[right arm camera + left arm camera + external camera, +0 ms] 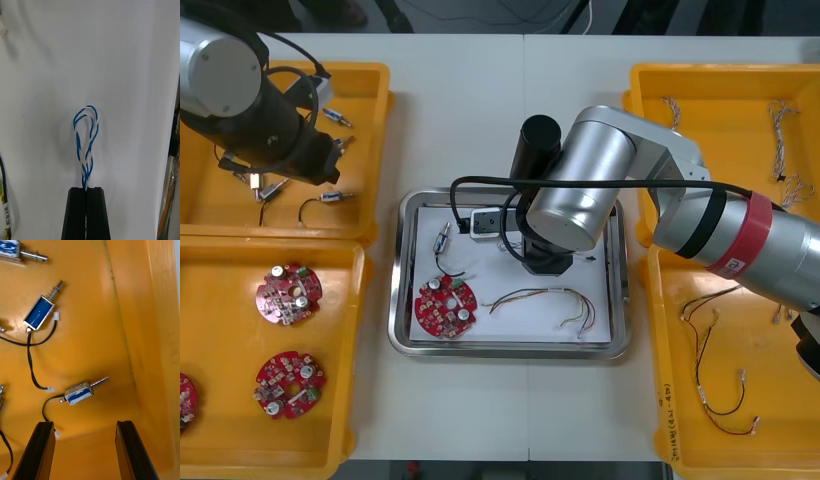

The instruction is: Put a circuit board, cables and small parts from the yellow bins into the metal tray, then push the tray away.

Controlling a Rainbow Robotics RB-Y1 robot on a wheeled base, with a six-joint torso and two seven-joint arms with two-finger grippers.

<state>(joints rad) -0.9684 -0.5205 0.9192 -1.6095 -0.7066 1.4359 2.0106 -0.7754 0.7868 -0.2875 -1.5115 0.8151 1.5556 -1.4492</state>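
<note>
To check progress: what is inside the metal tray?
A red circuit board, a red and yellow cable and a small metal part. The right arm covers the metal tray's middle; the right gripper holds a twisted blue and white cable there.

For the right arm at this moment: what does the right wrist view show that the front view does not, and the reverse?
Right wrist view: the right gripper shut on a loop of twisted blue and white cable. Front view: a circuit board, a red and yellow cable and a small metal part already in the metal tray; the left gripper over the far left yellow bin. Both: the tray's white inside under the right arm.
</note>
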